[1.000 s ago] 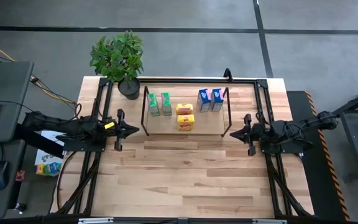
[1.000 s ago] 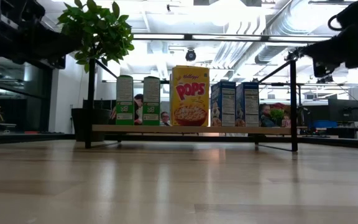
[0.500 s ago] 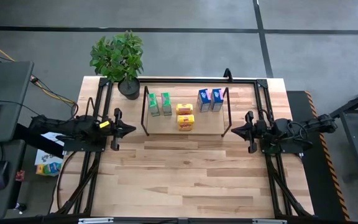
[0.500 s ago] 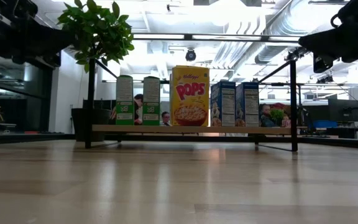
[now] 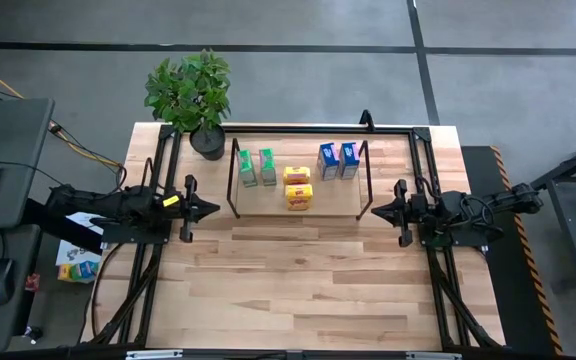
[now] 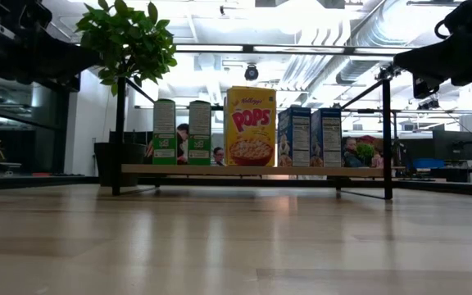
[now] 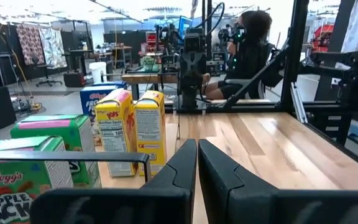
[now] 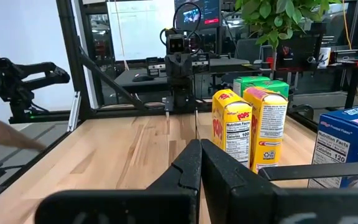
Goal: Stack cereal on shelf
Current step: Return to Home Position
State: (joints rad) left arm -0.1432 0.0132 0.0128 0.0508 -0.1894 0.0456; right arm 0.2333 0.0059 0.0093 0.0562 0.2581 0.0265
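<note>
overhead, left gripper [image 5: 213,209]: hangs over the left edge of the table [image 5: 298,290], level with the shelf's front and close to it, pointing toward the middle; fingers [image 7: 182,165] pressed together, gripping nothing.
far left corner: a potted plant [image 5: 190,90], just beside the shelf's left end.
shelf [image 5: 338,203]: black rods around a pale board, at the far middle of the table; all six cereal boxes stand on it, upright.
shelf, left end: green box [image 5: 248,168] and second green box [image 5: 268,166], side by side with a narrow gap between them.
shelf, middle: far yellow box [image 5: 297,176] and near yellow box [image 5: 299,196], one behind the other and close together, in line; from table height only the near one shows, its "pops" front facing out.
shelf, right end: blue box [image 5: 328,160] and second blue box [image 5: 349,158], side by side toward the back of the board, near the right rods.
right gripper [image 5: 375,211]: hangs over the table's right edge, facing the left one across the boards, close to the shelf; fingers [image 8: 188,163] together, empty.
beyond the table: a seated person [image 7: 250,43] shows past the right arm in the left wrist view.
</note>
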